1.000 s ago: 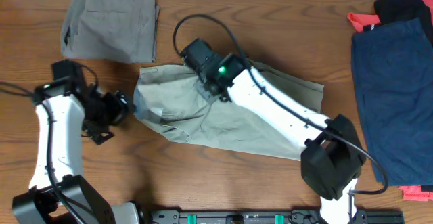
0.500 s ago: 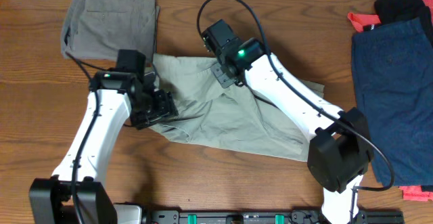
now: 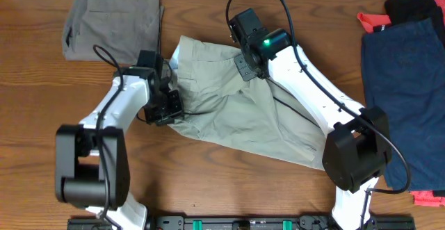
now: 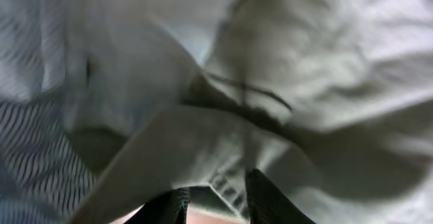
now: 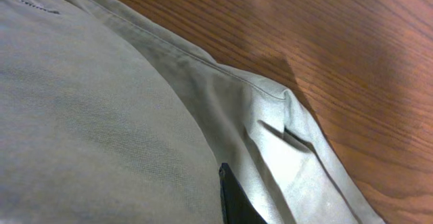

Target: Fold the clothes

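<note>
The light khaki shorts (image 3: 257, 119) lie spread across the middle of the table, their waistband at the back left. My left gripper (image 3: 167, 108) is at the shorts' left edge. In the left wrist view the khaki cloth (image 4: 223, 61) fills the frame, and the left gripper (image 4: 216, 198) has a hem between its two dark fingertips. My right gripper (image 3: 245, 63) sits on a fold in the middle of the shorts. In the right wrist view only one dark fingertip (image 5: 233, 200) of it shows, buried in a fold of the shorts (image 5: 101, 129), so the grip itself is hidden.
A folded grey-olive pair of shorts (image 3: 115, 23) lies at the back left, close to the left arm. A dark navy pair (image 3: 403, 91) covers the right side, with red cloth (image 3: 372, 21) and black cloth (image 3: 414, 7) behind it. Bare wood (image 5: 325, 41) lies past the khaki edge.
My left arm swung in from the left onto the shorts' edge and its jaws narrowed onto the cloth. My right gripper dragged the cloth to the right and toward the back.
</note>
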### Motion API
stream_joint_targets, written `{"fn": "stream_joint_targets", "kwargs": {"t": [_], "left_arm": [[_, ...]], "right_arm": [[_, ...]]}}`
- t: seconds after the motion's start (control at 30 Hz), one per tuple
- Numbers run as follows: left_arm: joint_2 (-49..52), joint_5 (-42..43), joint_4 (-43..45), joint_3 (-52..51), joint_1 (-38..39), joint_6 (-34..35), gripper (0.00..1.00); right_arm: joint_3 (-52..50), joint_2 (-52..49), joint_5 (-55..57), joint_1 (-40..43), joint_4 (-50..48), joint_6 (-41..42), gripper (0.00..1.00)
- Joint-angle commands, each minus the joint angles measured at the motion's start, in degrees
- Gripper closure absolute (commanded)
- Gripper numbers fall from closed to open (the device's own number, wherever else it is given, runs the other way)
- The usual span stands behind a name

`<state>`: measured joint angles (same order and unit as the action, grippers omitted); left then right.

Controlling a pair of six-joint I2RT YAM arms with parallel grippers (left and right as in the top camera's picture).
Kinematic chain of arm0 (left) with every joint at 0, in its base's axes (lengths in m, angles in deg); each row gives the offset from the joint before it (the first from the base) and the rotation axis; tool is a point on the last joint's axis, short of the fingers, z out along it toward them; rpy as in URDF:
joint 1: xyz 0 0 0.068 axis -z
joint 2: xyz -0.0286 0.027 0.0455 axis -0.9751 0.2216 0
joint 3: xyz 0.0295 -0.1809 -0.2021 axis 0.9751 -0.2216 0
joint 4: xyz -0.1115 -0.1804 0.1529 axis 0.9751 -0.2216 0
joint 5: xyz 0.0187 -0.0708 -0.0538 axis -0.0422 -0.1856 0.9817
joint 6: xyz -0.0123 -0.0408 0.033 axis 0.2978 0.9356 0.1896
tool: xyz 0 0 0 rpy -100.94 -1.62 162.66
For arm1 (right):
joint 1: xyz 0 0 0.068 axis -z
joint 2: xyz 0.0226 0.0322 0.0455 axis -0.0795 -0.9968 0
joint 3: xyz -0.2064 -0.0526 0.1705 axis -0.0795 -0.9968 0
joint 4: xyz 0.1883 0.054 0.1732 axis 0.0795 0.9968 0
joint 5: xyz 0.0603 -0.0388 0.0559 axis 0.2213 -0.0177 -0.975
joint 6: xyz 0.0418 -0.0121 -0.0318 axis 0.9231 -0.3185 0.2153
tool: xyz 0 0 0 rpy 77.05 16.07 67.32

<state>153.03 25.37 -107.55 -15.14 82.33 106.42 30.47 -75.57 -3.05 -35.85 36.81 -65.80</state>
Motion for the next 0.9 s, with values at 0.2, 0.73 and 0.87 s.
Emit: {"fn": "stream_joint_targets", "kwargs": {"t": [0.2,0.73,0.87], "left_arm": [[2.1,-8.2,-0.3,0.1,-9.0,2.0,0.71],[-3.3,-4.5,-2.8,0.7,-17.1,2.6,0.93],[-9.5,1.0,-0.5,0.7,-14.8,-1.8,0.75]], "right_arm": [[1.1,0.7,0.1,3.5,0.5,1.2,0.98],[1.1,0.7,1.2,4.6,-0.7,2.1,0.94],[1.1,0.7,1.1,5.0,-1.2,4.2,0.95]]}}
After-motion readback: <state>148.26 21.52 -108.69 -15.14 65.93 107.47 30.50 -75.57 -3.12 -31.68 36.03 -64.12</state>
